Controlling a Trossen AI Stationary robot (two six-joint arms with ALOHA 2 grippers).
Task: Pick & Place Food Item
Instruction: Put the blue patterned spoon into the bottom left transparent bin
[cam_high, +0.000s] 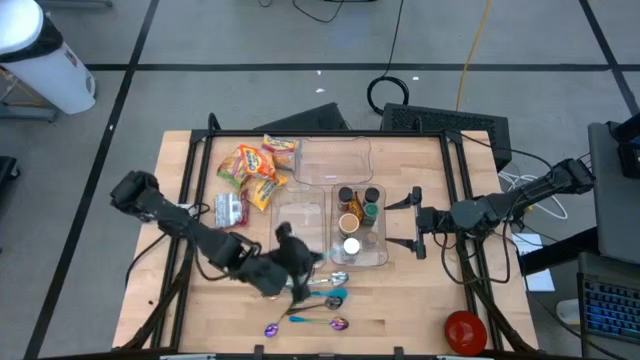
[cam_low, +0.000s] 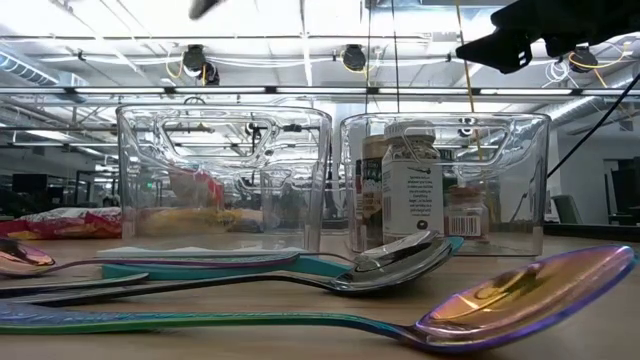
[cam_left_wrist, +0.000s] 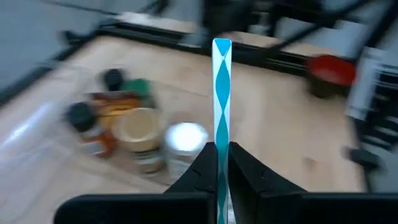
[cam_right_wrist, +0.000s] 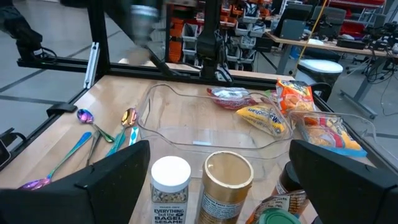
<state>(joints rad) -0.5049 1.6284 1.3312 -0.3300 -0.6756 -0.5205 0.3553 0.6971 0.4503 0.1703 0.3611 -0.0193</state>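
Note:
My left gripper (cam_left_wrist: 222, 152) is shut on a thin teal-and-white striped stick (cam_left_wrist: 221, 93). It hovers above the table's near middle (cam_high: 300, 265), beside the spoons (cam_high: 325, 295), and faces a clear bin (cam_high: 375, 255) of spice jars (cam_left_wrist: 134, 134). My right gripper (cam_high: 415, 225) waits open at the right side of that bin, level, with the jars (cam_right_wrist: 214, 183) in front of its fingers. Orange snack packets (cam_high: 255, 170) lie at the far left of the table. My left gripper pinches the stick between its two fingers at the stick's lower end (cam_left_wrist: 222, 140). The fingers lie along the stick, which sticks out straight past the fingertips. Its free end (cam_left_wrist: 221, 46) is in the air above the table.
Two more clear bins stand at the far middle (cam_high: 335, 160) and beside the jar bin (cam_high: 300, 215). Several spoons lie along the near edge (cam_low: 400, 265). A red packet (cam_high: 230, 208) lies at the left and a red bowl (cam_high: 465, 330) at the near right corner.

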